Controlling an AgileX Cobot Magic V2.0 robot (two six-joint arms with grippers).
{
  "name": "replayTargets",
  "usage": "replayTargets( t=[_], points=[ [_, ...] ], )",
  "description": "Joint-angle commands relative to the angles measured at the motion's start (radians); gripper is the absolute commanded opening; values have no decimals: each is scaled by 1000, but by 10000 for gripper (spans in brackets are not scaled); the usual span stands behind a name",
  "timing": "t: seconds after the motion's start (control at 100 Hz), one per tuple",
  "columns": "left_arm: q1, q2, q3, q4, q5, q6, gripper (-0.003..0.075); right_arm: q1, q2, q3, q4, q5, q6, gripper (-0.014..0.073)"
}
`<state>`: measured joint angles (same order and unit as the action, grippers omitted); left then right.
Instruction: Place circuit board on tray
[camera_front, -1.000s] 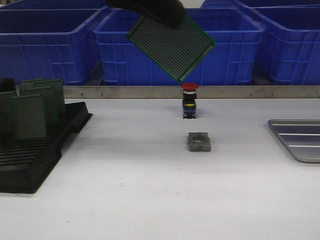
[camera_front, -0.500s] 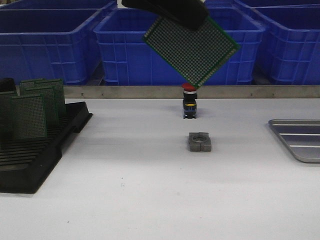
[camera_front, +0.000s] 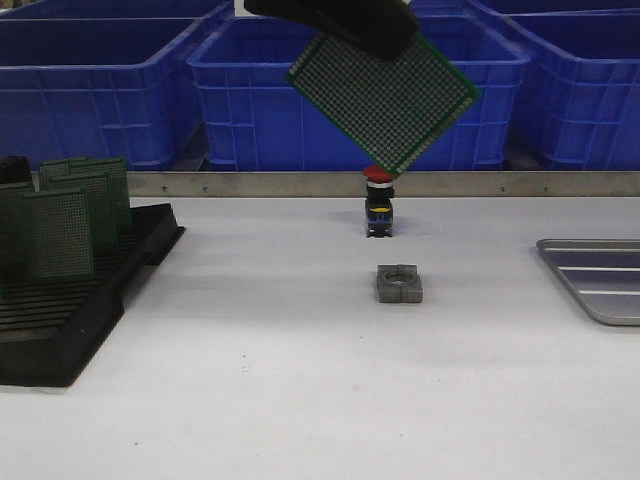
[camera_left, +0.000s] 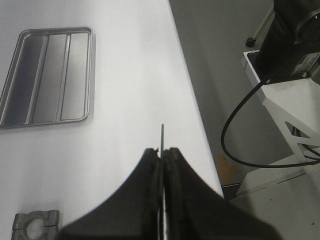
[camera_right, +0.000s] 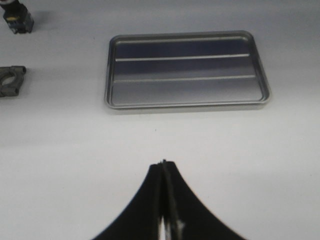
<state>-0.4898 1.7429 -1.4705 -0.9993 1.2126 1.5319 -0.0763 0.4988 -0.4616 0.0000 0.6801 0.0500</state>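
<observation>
My left gripper (camera_front: 385, 42) is shut on a green perforated circuit board (camera_front: 385, 95) and holds it tilted, high above the middle of the table. In the left wrist view the board shows edge-on (camera_left: 162, 136) between the closed fingers of the left gripper (camera_left: 161, 150). The silver ribbed tray (camera_front: 600, 280) lies at the right edge of the table, apart from the board, and shows empty in both wrist views (camera_left: 47, 75) (camera_right: 185, 70). My right gripper (camera_right: 164, 162) is shut with nothing in it, over bare table short of the tray.
A black slotted rack (camera_front: 70, 320) with several upright green boards (camera_front: 70, 225) stands at the left. A red push-button (camera_front: 379, 200) and a grey metal clamp block (camera_front: 399, 283) sit mid-table. Blue bins (camera_front: 100, 90) line the back.
My left gripper carried the board to the right a second ago and has held still for the last half second. My right gripper turned; nothing on the table moved.
</observation>
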Motion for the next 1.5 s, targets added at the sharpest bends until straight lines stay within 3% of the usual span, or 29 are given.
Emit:
replayTargets(
  t=[0.0,0.12,0.24,0.31,0.4,0.48,0.71,0.88,1.02,1.14,1.38,1.49],
  points=[
    [-9,-46,-31,-70,58,-13,-20,2,105,-85,54,-15,-4,-18],
    [-9,-46,-31,-70,58,-13,-20,10,222,-147,229,12,-87,183],
    [-9,-46,-31,-70,58,-13,-20,66,291,-201,452,8,-337,441],
    [-9,-46,-31,-70,58,-13,-20,109,324,-227,594,-1,-482,522],
    [-9,-46,-31,-70,58,-13,-20,156,368,-256,755,-3,-693,524],
    [-9,-46,-31,-70,58,-13,-20,188,416,-274,870,-3,-965,524],
    [-9,-46,-31,-70,58,-13,-20,262,532,-279,1054,7,-1564,524],
    [-9,-46,-31,-70,58,-13,-20,284,625,-282,1238,30,-1700,524],
    [-9,-46,-31,-70,58,-13,-20,286,692,-305,1293,94,-1743,524],
    [-9,-46,-31,-70,58,-13,-20,286,733,-327,1293,122,-1746,451],
    [-9,-46,-31,-70,58,-13,-20,286,761,-335,1293,123,-1746,58],
    [-9,-46,-31,-70,54,-13,-20,286,761,-335,1293,130,-1746,-77]
  ],
)
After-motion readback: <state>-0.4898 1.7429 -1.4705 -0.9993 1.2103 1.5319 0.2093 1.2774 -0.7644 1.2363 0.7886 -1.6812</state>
